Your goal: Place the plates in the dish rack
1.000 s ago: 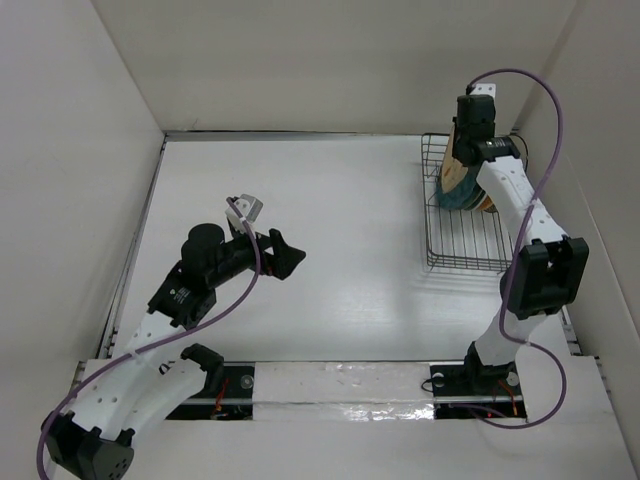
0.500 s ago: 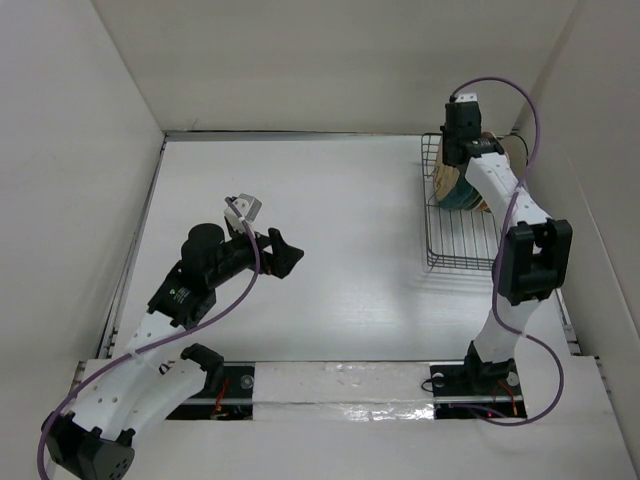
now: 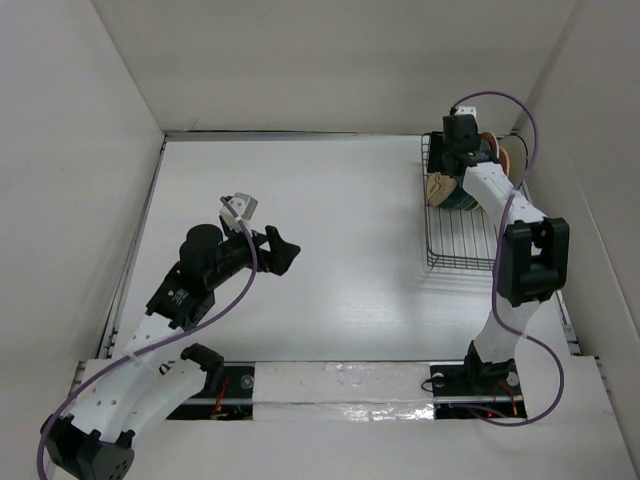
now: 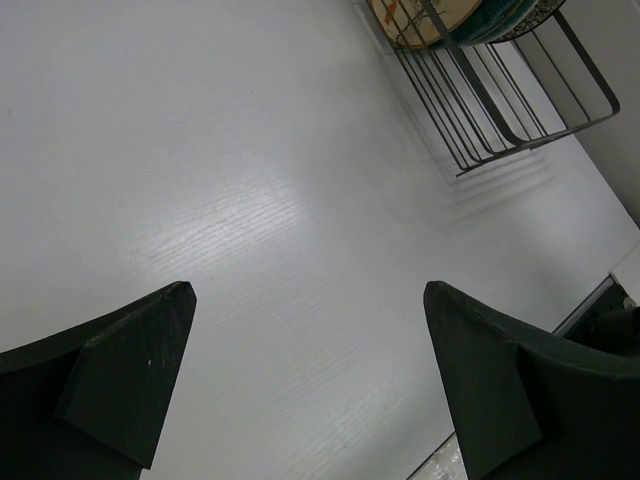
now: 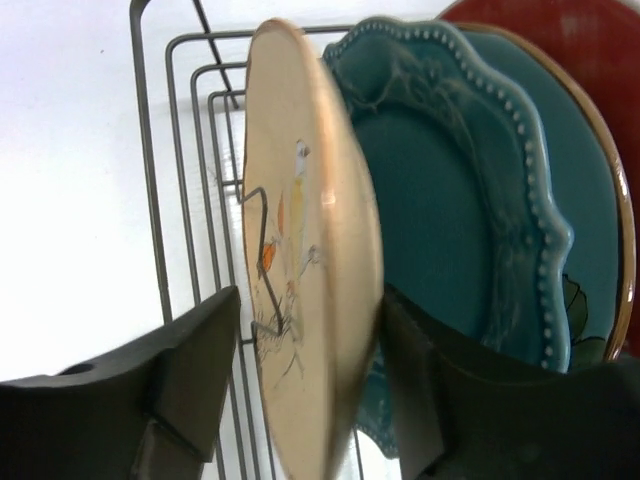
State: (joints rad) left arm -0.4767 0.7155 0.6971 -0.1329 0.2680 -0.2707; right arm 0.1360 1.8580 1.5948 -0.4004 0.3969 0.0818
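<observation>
The black wire dish rack (image 3: 462, 243) stands at the far right of the table. Several plates stand on edge in its far end. The tan floral plate (image 5: 312, 200) is the nearest, in front of the teal blue plate (image 5: 455, 230) and a red plate (image 5: 590, 50). My right gripper (image 5: 310, 300) is open and straddles the tan plate's rim, with a gap showing at the left finger (image 5: 190, 350). In the top view the right gripper (image 3: 455, 152) is over the plates (image 3: 440, 187). My left gripper (image 3: 285, 252) hovers open and empty over the table's middle left.
In the left wrist view, the rack (image 4: 500, 95) lies at the upper right and bare white table fills the space between the fingers (image 4: 140, 370). White walls enclose the table on three sides. The rack's near half holds no plates.
My right gripper came down with the tan floral plate into the rack beside the teal blue plate, and its jaws widened off the plate. The left arm barely moved.
</observation>
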